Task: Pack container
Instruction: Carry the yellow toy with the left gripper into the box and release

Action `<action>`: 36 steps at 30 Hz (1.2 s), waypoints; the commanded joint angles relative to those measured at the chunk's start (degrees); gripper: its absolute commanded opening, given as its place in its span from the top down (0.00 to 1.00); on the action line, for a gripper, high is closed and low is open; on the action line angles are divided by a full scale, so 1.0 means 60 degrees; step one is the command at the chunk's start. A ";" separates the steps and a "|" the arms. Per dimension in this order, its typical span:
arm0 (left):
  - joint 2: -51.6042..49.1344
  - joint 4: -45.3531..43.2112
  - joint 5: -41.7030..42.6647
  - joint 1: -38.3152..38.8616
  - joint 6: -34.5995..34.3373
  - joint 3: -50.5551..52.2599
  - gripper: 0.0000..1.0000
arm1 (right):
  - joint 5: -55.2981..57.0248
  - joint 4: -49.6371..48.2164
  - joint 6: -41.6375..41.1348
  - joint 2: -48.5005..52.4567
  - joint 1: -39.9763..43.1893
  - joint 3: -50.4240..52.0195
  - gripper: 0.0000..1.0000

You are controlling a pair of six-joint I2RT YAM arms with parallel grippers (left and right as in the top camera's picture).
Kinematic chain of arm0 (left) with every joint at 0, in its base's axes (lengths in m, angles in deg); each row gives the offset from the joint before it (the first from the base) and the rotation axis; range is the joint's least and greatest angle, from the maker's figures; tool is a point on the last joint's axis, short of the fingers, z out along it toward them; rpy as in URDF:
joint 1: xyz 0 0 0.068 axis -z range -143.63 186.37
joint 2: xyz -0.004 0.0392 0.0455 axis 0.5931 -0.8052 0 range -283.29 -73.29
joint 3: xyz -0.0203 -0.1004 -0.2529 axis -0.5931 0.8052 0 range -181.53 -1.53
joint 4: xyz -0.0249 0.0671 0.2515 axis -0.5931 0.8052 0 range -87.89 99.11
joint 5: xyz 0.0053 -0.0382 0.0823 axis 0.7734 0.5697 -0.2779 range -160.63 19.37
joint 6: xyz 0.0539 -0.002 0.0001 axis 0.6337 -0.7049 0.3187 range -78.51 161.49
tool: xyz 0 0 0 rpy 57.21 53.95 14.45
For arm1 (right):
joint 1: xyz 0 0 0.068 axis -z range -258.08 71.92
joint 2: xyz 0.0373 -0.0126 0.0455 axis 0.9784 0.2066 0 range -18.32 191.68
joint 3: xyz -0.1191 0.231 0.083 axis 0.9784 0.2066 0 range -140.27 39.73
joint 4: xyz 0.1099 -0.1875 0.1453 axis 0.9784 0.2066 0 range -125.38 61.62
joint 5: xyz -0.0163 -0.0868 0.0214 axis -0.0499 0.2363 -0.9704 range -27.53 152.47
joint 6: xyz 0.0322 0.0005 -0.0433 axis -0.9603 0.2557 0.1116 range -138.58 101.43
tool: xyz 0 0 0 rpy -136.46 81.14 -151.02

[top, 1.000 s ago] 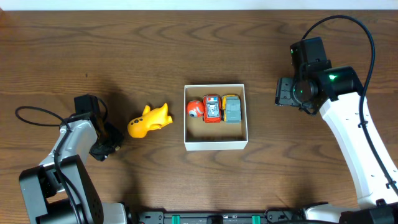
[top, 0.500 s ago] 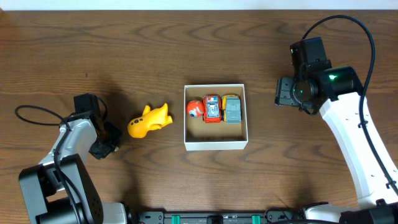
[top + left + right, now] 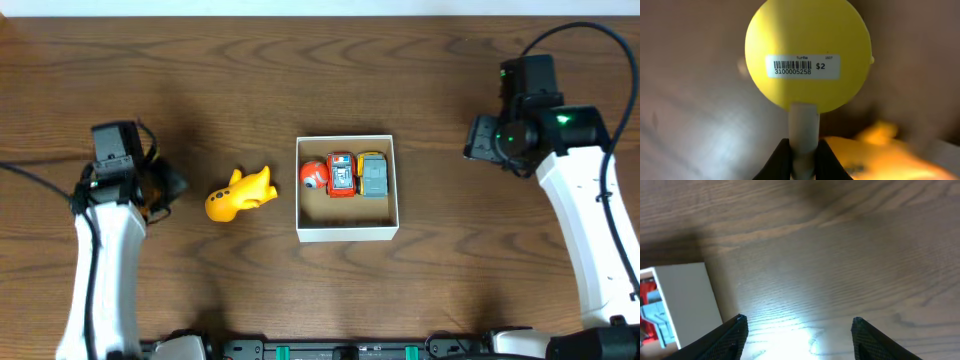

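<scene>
Gripper on left [image 3: 803, 150] pinches yellow disc [image 3: 808, 40] by its white stem [image 3: 804, 125]; right gripper [image 3: 797, 325] gapes empty.

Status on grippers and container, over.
Left gripper shut on white stem of yellow disc. Right gripper open, empty. Container holds three toys; yellow toy outside, left of it. Nothing seen between.

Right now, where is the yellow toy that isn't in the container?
In the overhead view the yellow toy lies on the table just left of the container, between it and the left hand, which holds a yellow disc by its stem.
</scene>
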 commanded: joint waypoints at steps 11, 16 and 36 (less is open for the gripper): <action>0.1297 -0.1388 0.0718 0.5453 0.5708 -0.0393 0.94 | -0.0619 -0.0051 0.0284 -0.0076 0.0725 -0.0015 0.30; 0.0444 -0.1956 0.0714 0.6994 0.5880 -0.0393 0.94 | -0.0619 -0.0022 0.0295 -0.0076 0.0725 -0.0011 0.30; -0.2575 -0.1402 0.0696 0.8371 0.5876 -0.0390 0.56 | -0.0612 0.0124 0.0364 -0.0076 0.0725 -0.0011 0.29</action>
